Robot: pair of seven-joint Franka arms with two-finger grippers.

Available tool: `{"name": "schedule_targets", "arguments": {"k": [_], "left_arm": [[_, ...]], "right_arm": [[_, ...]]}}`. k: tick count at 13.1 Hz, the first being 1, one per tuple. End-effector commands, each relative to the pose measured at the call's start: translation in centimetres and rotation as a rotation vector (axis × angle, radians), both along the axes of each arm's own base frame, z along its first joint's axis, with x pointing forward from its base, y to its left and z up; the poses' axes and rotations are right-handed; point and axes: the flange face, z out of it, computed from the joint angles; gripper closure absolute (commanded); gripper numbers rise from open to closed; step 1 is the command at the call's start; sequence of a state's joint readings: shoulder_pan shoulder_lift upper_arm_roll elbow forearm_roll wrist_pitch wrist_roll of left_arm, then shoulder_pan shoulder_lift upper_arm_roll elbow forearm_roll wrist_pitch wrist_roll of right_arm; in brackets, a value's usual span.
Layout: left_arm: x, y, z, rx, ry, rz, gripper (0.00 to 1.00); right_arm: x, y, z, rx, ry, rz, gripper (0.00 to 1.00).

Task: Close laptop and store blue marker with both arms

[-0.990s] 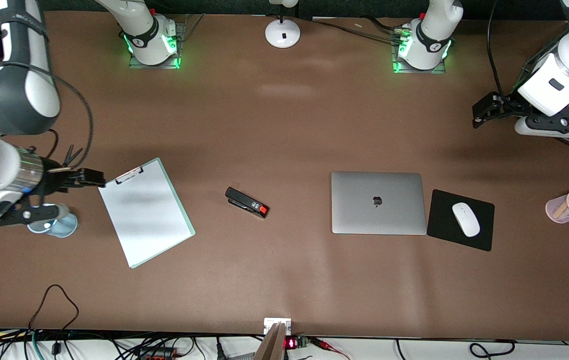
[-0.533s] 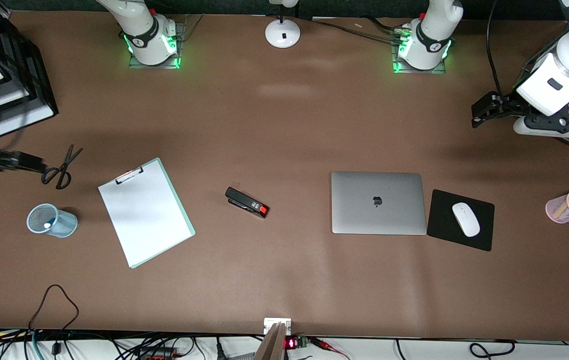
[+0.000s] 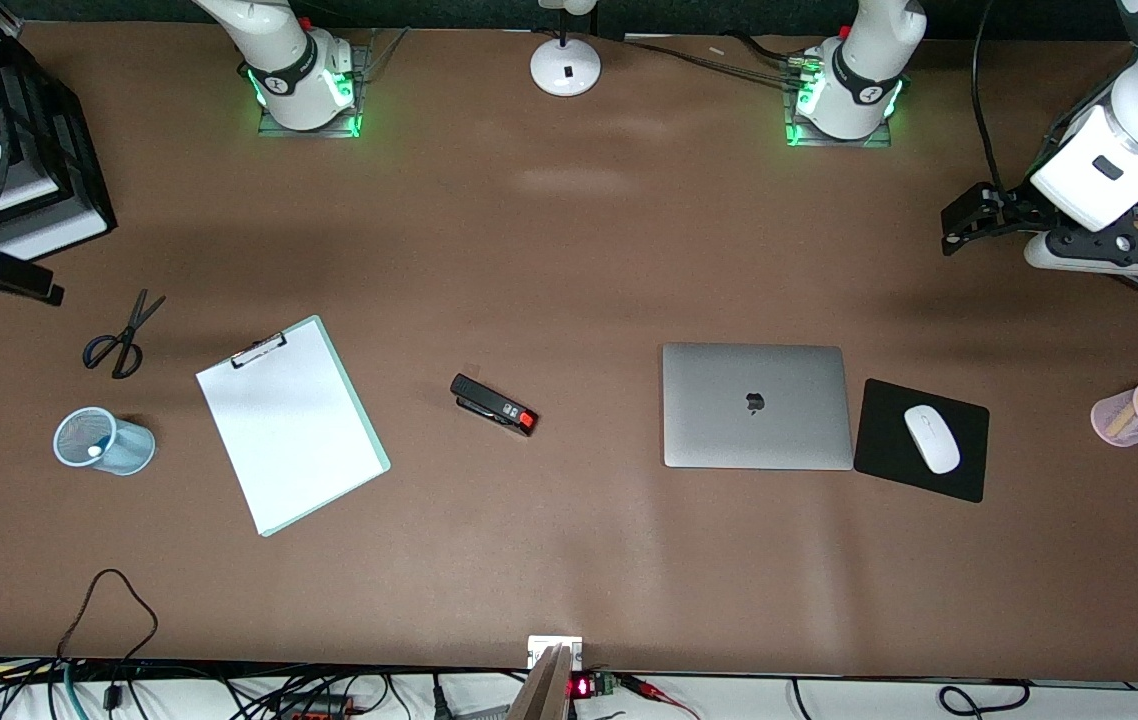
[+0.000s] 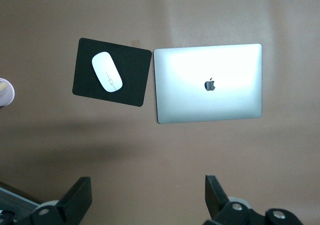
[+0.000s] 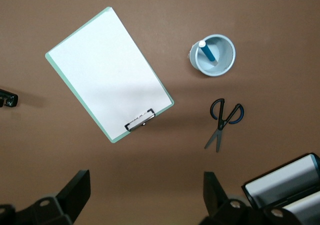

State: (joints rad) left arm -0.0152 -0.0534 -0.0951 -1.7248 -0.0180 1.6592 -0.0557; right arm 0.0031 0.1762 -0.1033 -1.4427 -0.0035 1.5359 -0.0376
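Note:
The laptop (image 3: pixel 754 405) lies closed on the table, lid up with the dark apple logo showing; it also shows in the left wrist view (image 4: pixel 207 83). The blue marker (image 5: pixel 207 53) stands in the pale blue cup (image 5: pixel 220 65), pale end up; the cup (image 3: pixel 119 450) sits toward the right arm's end. My right gripper (image 3: pixel 4 277) is open and empty, up over the table's edge at the right arm's end (image 5: pixel 145 195). My left gripper (image 3: pixel 964 220) is open and empty, up over the table at the left arm's end (image 4: pixel 147 197).
A clipboard (image 3: pixel 291 425), scissors (image 3: pixel 119 335) and a black stapler (image 3: pixel 494 404) lie on the table. A black mouse pad (image 3: pixel 969 470) with a white mouse (image 3: pixel 931 438) is beside the laptop. A pink cup (image 3: pixel 1119 420) holds pens. Black paper trays (image 3: pixel 39 150) stand at the right arm's end.
My right gripper has risen from over the pale blue cup and drawn back toward the table's end, uncovering the scissors and paper trays. The left arm has barely moved.

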Motion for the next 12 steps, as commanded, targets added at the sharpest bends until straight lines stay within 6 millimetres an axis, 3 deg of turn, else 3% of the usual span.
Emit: {"name": "schedule_targets", "arguments": {"k": [1,4,7,12], "left_arm": [[0.4,-0.2,0.6,-0.006,0.007,-0.013,0.0],[0.5,-0.2,0.7,0.011,-0.006,-0.019,0.0],[1.1,-2.1,1.2,0.074,-0.069,-0.066,0.0],[0.6,-1.9,1.1,0.016,-0.022,-0.036,0.0]], "right_arm": [[-2.8,0.4,0.9,0.011,-0.004,-0.011,0.0],[-2.8,0.4,0.9,0.014,0.002,0.021,0.0],[-2.9,0.3,1.1,0.012,-0.004,0.026,0.0],[-2.9,0.5,1.9,0.01,-0.017,0.016,0.0]]}}
